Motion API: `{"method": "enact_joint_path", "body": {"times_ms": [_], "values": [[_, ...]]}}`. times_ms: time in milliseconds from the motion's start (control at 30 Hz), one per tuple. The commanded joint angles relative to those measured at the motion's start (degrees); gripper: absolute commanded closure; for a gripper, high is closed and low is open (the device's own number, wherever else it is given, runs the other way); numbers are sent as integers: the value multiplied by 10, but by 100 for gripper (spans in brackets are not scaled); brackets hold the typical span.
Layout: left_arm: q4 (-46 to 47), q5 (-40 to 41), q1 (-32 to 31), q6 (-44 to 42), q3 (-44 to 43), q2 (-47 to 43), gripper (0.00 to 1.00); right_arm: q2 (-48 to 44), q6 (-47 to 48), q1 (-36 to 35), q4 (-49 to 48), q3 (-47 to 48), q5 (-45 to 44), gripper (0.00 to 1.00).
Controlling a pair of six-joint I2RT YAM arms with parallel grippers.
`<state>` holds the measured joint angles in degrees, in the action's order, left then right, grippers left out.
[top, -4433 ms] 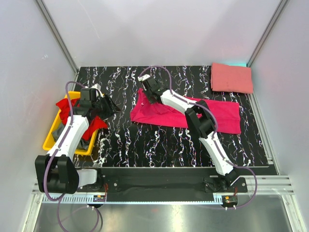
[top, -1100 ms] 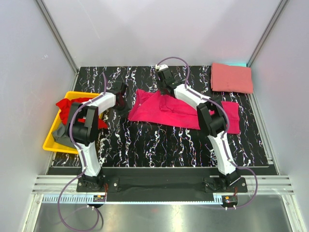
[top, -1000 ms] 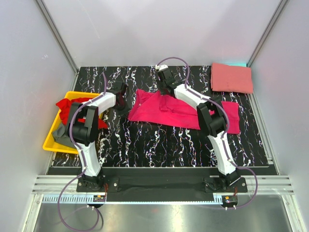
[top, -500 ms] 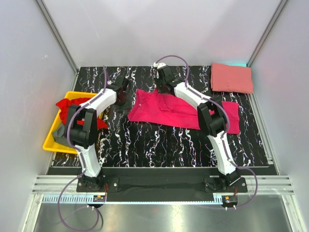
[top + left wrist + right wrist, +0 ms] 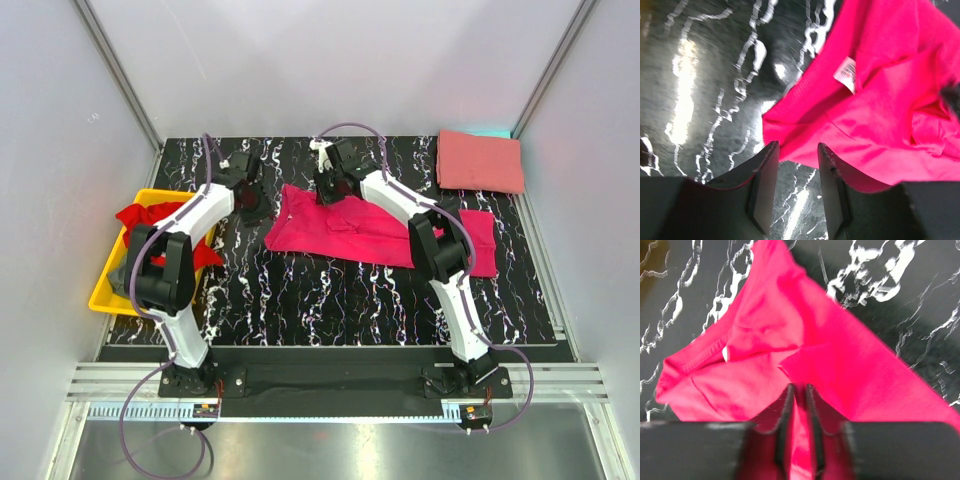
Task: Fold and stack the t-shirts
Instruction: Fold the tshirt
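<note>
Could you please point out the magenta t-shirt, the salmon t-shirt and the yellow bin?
magenta cloth t-shirt (image 5: 335, 230): top external view, middle of its body.
folded salmon pink cloth t-shirt (image 5: 480, 162): top external view, its centre.
yellow plastic bin (image 5: 101, 285): top external view, left rim.

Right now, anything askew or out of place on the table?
The magenta t-shirt lies crooked and rumpled mid-table, its left end bunched, not flat. A red t-shirt spills over the rim of the yellow bin at left. The salmon t-shirt, far right, looks neatly folded.

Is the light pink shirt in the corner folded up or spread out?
Folded. The salmon shirt lies as a neat flat rectangle in the far right corner, with no sleeves showing.
</note>
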<state>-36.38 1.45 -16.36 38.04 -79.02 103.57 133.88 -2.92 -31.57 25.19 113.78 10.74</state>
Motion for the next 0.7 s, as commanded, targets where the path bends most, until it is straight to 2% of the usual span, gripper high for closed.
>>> {"method": "enact_joint_path", "body": {"times_ms": [0, 200, 433, 667], "values": [[39, -48, 14, -7, -2, -18, 57, -20, 6, -8, 41, 20, 0, 73], [93, -137, 14, -24, -31, 7, 52, -101, -30, -8, 29, -42, -99, 65], [136, -227, 12, 32, -81, 76, 50, -153, -24, -8, -1, -143, -105, 62], [216, -291, -1, 86, -111, 145, 47, -177, -32, -14, -41, -192, -114, 61]]}}
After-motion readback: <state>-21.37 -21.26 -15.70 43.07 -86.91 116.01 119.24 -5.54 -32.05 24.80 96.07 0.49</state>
